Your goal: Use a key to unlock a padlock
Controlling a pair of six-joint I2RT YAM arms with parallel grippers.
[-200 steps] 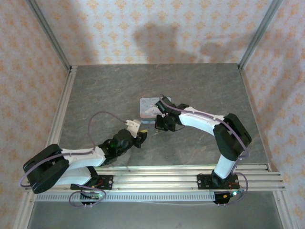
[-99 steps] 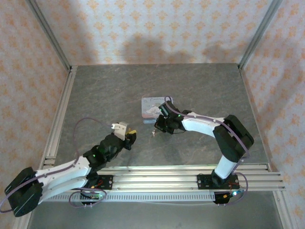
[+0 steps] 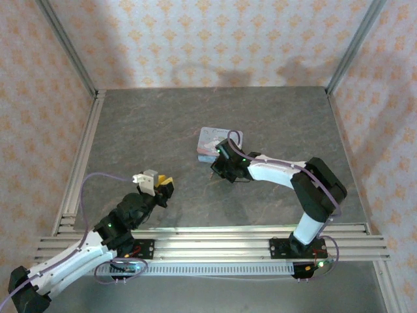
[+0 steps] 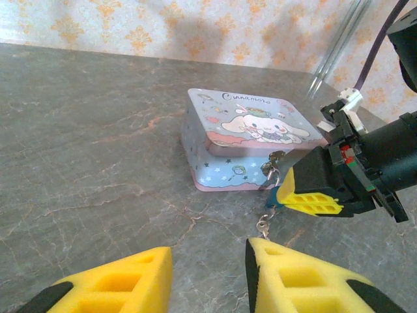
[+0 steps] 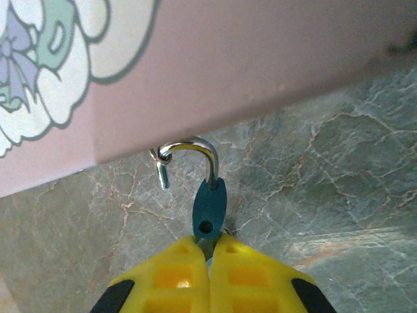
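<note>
The padlock [image 5: 209, 207] is a small teal body pinched in my shut right gripper [image 5: 210, 242]. Its silver shackle [image 5: 192, 147] stands swung open, hooked through a small ring on the side of the light-blue cartoon tin [image 5: 195, 65]. In the left wrist view the padlock [image 4: 280, 197] sits at the tip of the right gripper [image 4: 287, 194], and the tiny key [image 4: 263, 225] dangles below it just above the table. My left gripper [image 4: 208, 257] is open with nothing between its fingers, a short way in front of the key. From above, the left gripper [image 3: 159, 186] sits near left of the right gripper [image 3: 218, 168].
The tin [image 3: 212, 140] lies mid-table on the grey marbled table [image 3: 143, 130]. Patterned walls and metal rails [image 3: 78, 163] close in the sides. The arms' base rails [image 3: 215, 238] run along the near edge.
My left arm has drawn back toward the near left, away from the padlock. The right gripper has kept its grip, and the tin has shifted and turned slightly.
</note>
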